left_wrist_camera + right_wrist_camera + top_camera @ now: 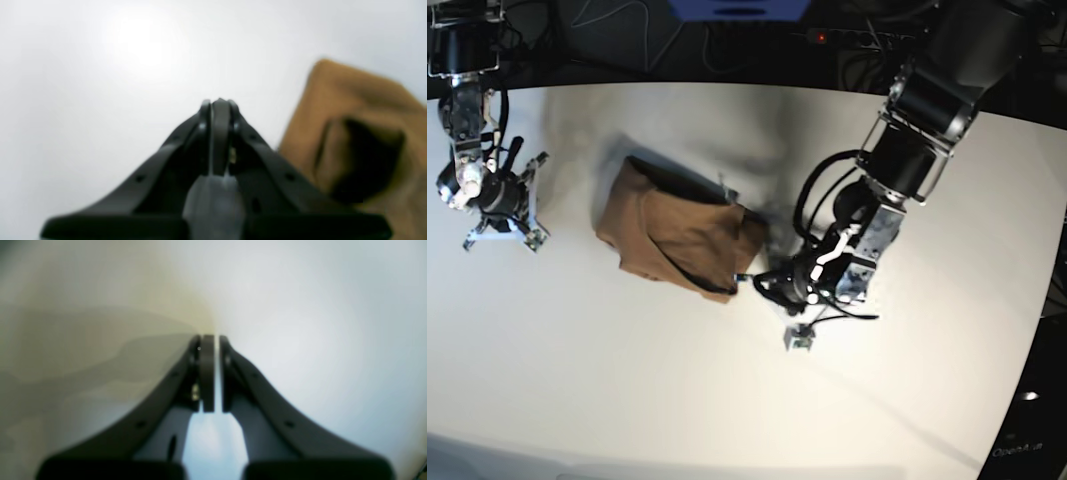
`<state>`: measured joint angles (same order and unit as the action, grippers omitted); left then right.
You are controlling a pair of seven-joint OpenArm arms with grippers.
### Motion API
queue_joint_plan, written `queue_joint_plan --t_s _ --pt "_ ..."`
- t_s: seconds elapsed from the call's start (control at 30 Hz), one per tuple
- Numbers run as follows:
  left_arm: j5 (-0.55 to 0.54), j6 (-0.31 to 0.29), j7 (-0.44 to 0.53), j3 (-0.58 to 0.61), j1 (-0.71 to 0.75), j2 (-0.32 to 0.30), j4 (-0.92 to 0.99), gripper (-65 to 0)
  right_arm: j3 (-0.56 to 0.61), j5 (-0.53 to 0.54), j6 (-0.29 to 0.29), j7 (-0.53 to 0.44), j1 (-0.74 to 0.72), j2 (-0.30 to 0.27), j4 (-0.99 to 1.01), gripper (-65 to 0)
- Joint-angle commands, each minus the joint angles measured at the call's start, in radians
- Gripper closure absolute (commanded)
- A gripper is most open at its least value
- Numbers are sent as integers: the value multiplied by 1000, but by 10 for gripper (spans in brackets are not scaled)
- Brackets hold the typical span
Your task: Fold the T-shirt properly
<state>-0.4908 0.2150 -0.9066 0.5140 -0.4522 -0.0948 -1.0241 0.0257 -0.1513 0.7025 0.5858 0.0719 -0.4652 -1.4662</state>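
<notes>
The shirt (677, 235) lies bunched on the counter (627, 380). The left tool (749, 272), closed and empty at its four o'clock corner, could snag the fold; the right tool (502, 205), closed and empty, sits well apart at nine o'clock.

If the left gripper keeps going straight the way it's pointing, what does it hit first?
Probably only the bare white table. The shut left gripper points past the T-shirt, which lies off to one side. The view is blurred, so depth is uncertain.

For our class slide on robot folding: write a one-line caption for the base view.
Folded tan-brown T-shirt on the white table, left gripper beside it.
</notes>
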Motion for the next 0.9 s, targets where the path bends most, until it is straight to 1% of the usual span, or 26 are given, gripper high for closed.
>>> queue_joint_plan --t_s 0.0,0.03,0.07,0.1,0.17,0.27,0.33,0.43,0.57,0.67,0.73,0.87 --pt "-9 2 -75 4 33 0 -34 -22 -4 0 -4 -16 -30 -14 -15 -13" --pt "-9 2 -108 1 54 -12 -88 -22 -2 0 -4 -20 -45 -8 -14 -13" --pt "-13 8 -148 -1 72 -44 -157 -22 -2 0 -4 -23 -57 3 -14 -13" --pt "-15 10 -182 -2 91 -62 -216 -22 -2 0 -4 -20 -68 10 -14 -13" --pt "-13 10 -251 -13 128 -84 -319 -22 -2 -1 -4 -16 -103 24 -9 -13" --pt "-7 10 -366 -104 178 -95 -448 -22 0 -1 -4 -16 -125 49 -12 -13" --pt "-7 10 -405 -157 208 -95 -497 -22 1 -1 -4 -16 -129 64 -12 -13" --pt "-7 10 -412 -183 221 -95 -517 -22 26 -1 -4 -16 -129 90 -14 -13" --pt "-12 5 -405 -183 234 -81 -483 -22 101 -1 -4 -26 -128 92 -14 -13" --pt "-9 4 -405 -183 231 -33 -419 -22 130 0 -4 -26 -129 96 -14 -13" --pt "-9 4 -405 -183 227 -10 -384 -22 142 -1 -4 -28 -131 110 -14 -13" --pt "-9 2 -391 -182 211 27 -328 -22 142 -1 -4 -26 -146 112 -11 -13"
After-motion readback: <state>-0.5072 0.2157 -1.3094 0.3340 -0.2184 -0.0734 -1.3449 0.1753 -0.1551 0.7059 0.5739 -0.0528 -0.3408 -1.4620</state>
